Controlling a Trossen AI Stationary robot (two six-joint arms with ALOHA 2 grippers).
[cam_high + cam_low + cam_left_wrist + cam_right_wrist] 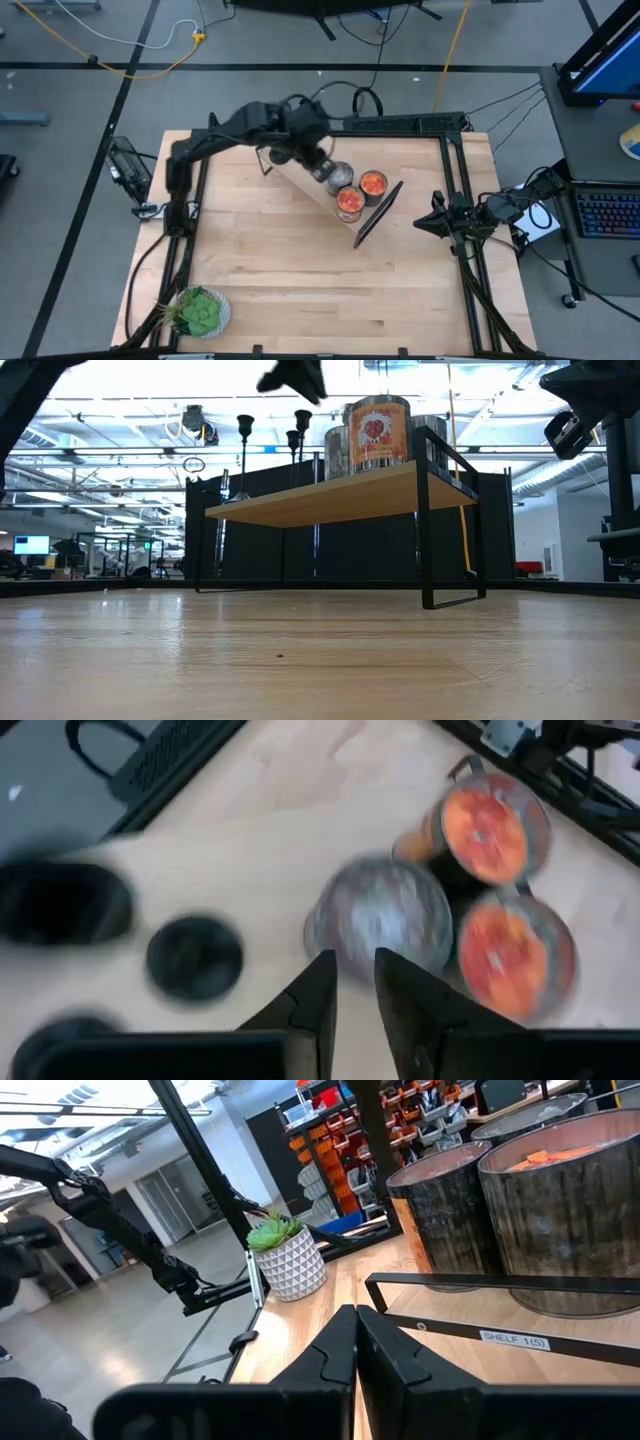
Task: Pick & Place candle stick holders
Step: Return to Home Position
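A potted plant (pixel 200 310) sits at the table's (pixel 300 285) lower-left corner in the high view. The left gripper (pixel 355 962) hovers over the shelf (pixel 330 495), just above the silver jar (pixel 380 915) — fingers slightly parted, empty. Three candle stick holders (pixel 195 957) stand upright on the shelf's left end; the silver jar and two orange candle jars (pixel 495 830) cluster at its right end. Far right, the right gripper (pixel 356 1325) waits by the table edge — fingers pressed together, holding nothing.

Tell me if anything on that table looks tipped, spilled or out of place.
Nothing is tipped or spilled. The three jars and the candle stick holders stand upright on the shelf. Only oddity: the shelf sits diagonally on the table.
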